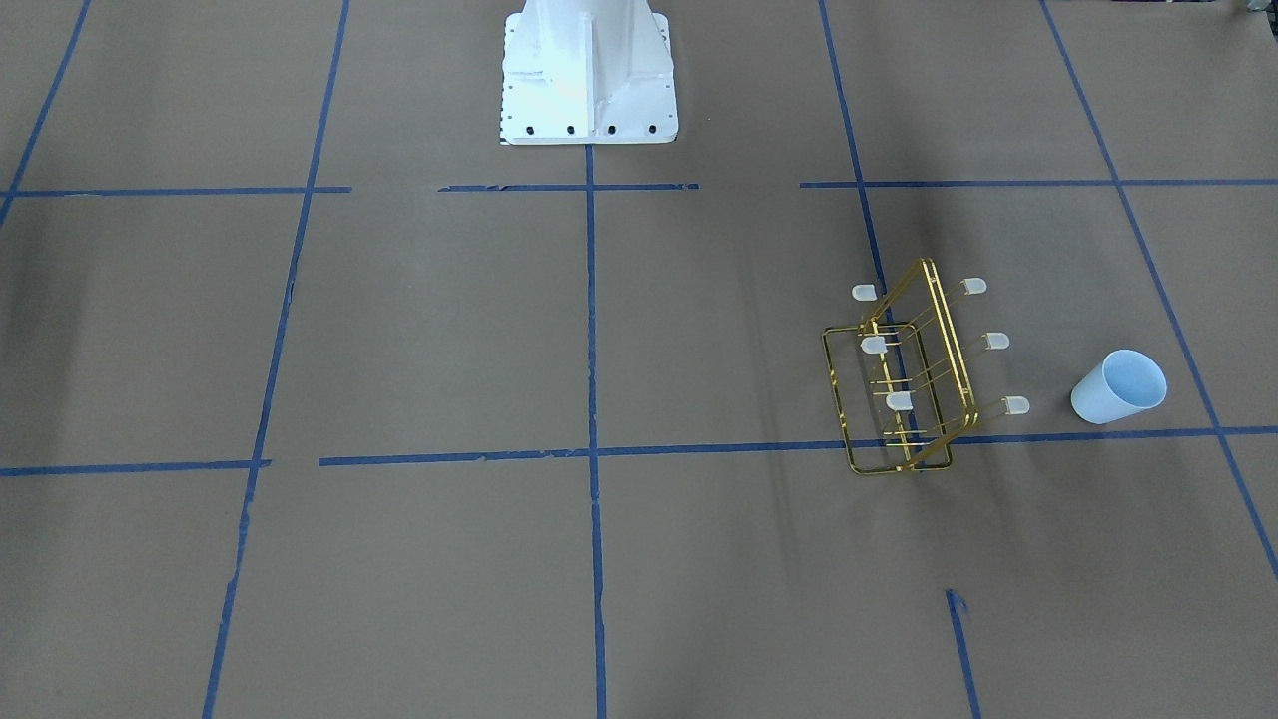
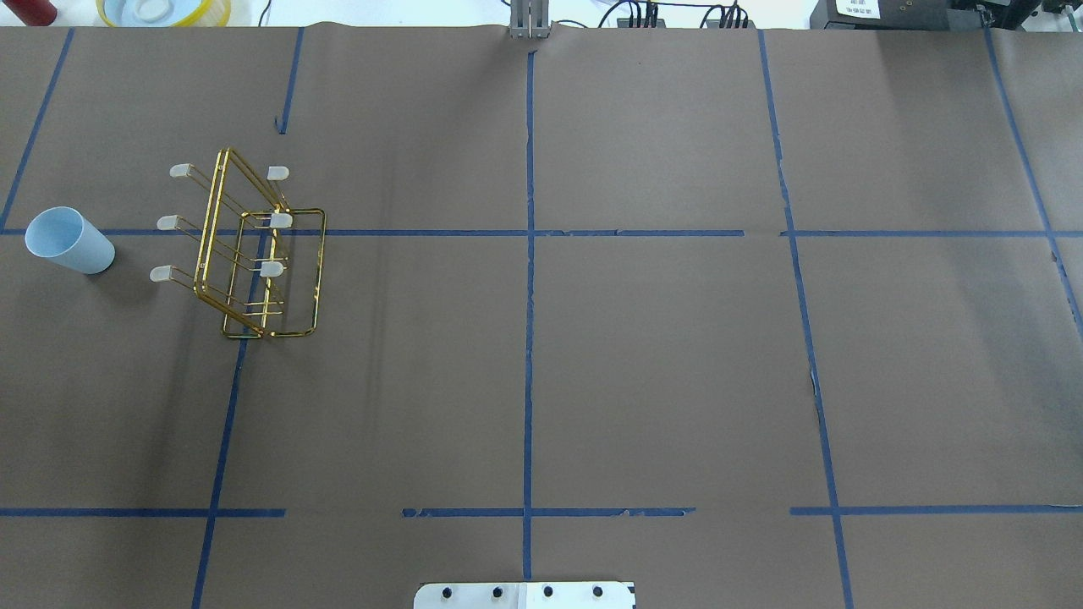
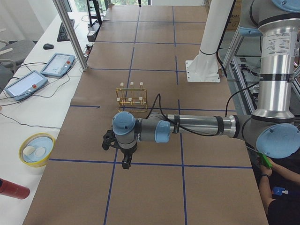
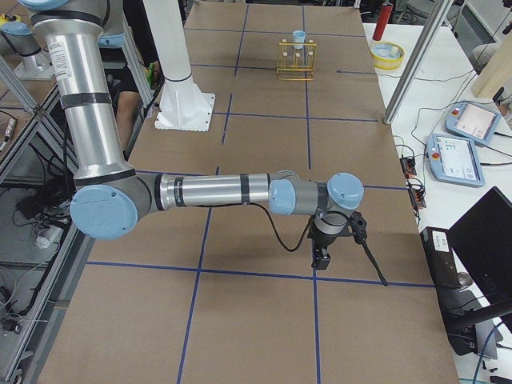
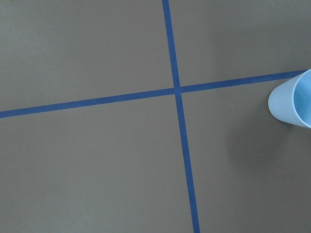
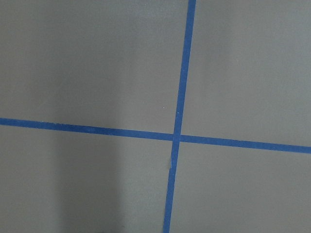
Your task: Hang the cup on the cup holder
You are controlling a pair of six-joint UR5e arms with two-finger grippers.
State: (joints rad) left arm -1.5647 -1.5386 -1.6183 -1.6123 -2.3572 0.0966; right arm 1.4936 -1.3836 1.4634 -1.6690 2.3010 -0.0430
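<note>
Brown paper covers the desk [image 2: 677, 381], ruled into big squares by blue tape [image 2: 529, 338]. All of the task's things sit in the half served by the robot's left arm.

In the overhead view the cup holder [image 2: 254, 254] stands on its frame base. Its white-capped prongs [image 2: 167, 222] slant out toward 9 o'clock and 3 o'clock, three on each side. The cup [image 2: 69, 241] stands at the holder's 9 o'clock, near it but clearly apart, and appears to be upright with its mouth up. That gap leaves room to close on the cup without knocking the wire. The cup would probably have to be tipped over before its mouth could slide onto a prong.

The left claw [image 3: 125, 161] hangs well above the paper. Its wrist camera catches the cup only at the 3 o'clock edge, so it is close but not lined up. The right claw [image 4: 322, 258] points down well away from both objects, most likely parked out of the way.

Each claw shows only in a side view, so I cannot tell whether either one is spread or closed. No grasp has begun.
</note>
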